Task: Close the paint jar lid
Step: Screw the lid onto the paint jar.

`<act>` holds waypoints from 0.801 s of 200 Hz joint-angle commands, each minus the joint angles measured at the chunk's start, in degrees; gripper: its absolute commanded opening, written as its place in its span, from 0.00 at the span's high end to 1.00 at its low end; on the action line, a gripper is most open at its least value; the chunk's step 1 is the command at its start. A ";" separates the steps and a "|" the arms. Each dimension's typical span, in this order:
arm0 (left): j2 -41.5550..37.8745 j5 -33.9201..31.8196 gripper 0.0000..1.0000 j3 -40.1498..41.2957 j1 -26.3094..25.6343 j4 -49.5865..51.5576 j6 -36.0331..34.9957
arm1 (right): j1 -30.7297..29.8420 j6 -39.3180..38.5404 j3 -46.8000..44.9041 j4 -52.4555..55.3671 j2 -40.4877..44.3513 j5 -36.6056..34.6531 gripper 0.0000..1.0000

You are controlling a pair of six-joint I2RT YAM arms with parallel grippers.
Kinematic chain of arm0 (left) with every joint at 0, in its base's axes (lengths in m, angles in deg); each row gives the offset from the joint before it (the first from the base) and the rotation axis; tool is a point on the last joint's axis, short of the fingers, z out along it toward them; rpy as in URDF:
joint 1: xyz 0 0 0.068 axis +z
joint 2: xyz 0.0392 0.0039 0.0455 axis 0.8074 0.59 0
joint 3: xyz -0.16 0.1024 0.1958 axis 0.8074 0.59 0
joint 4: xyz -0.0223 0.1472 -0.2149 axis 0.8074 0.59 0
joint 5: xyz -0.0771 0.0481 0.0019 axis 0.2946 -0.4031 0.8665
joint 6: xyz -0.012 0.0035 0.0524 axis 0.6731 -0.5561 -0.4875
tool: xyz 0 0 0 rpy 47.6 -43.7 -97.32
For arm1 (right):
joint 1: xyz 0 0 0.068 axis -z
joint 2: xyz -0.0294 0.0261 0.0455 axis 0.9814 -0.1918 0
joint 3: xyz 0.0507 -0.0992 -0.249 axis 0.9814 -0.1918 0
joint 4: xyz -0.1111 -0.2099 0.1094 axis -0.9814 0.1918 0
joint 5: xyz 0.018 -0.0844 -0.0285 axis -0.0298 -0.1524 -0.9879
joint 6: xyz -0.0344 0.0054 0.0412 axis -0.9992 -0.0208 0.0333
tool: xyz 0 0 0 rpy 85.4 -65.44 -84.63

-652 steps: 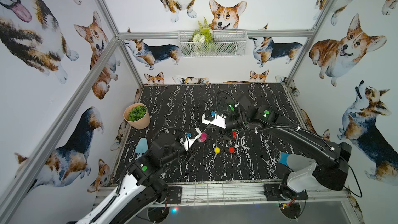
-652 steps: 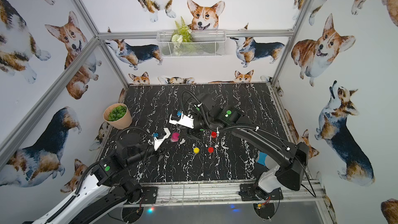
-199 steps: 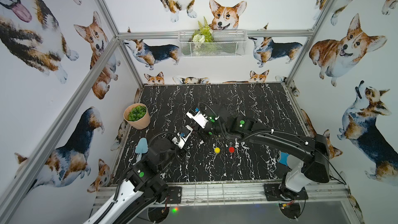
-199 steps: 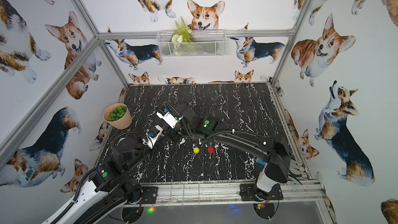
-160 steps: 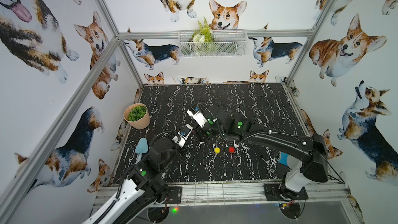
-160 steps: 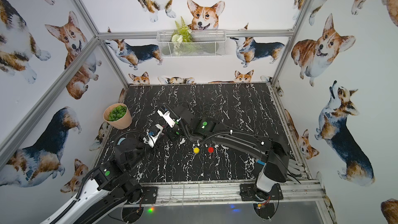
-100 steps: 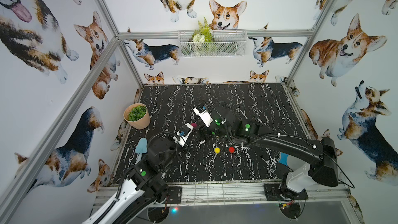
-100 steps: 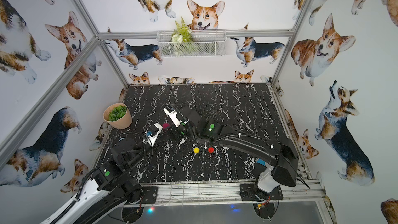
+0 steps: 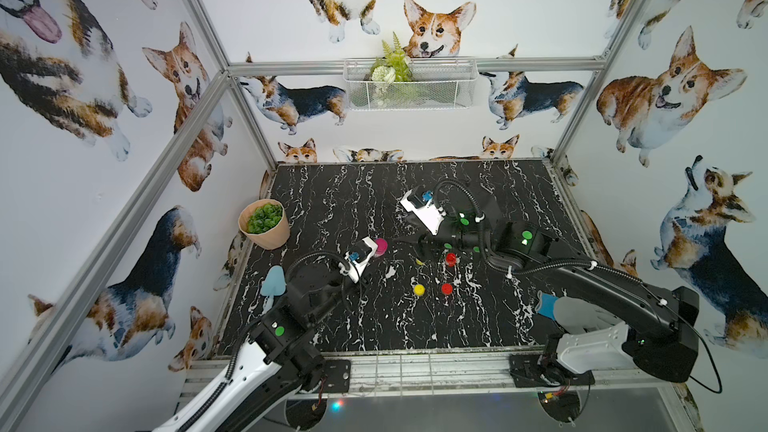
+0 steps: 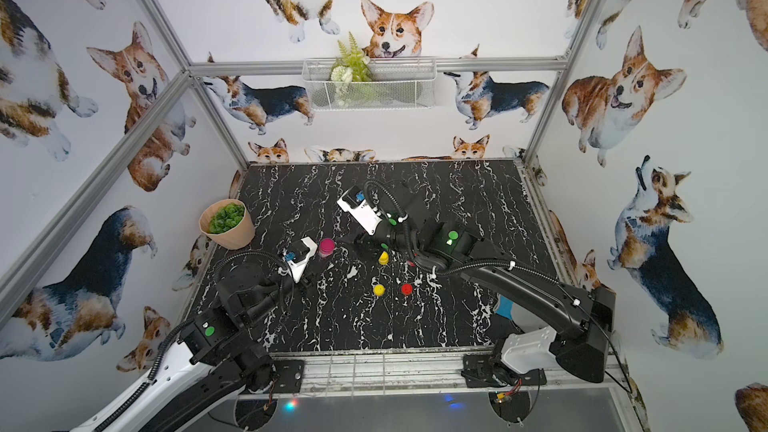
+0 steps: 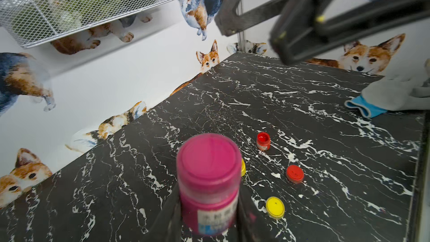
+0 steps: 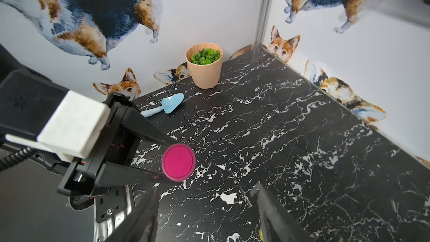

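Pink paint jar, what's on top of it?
A pink lid sits on top of the pink paint jar, held by the left gripper between its fingers. The lid covers the paint inside, so that is hidden.

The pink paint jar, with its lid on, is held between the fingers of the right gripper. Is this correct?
Not quite: the pink paint jar, with its lid on, is held between the fingers of the left gripper, as the left wrist view shows. The right gripper stands open and empty.
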 commanded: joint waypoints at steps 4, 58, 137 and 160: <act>-1.02 8.09 0.66 -1.10 -0.02 0.49 0.56 | -0.10 -11.79 2.06 5.28 -1.79 8.08 0.38; -0.36 10.50 0.66 -1.67 0.03 1.75 0.05 | -0.36 -14.59 3.79 4.77 -4.67 11.13 0.44; -0.34 9.10 0.66 -1.80 -0.02 1.98 -0.64 | -1.51 -15.92 7.22 9.27 -8.72 11.71 0.52; -0.52 8.72 0.66 -1.80 -0.02 2.01 -0.73 | -1.79 -15.72 6.57 9.07 -8.62 11.81 0.52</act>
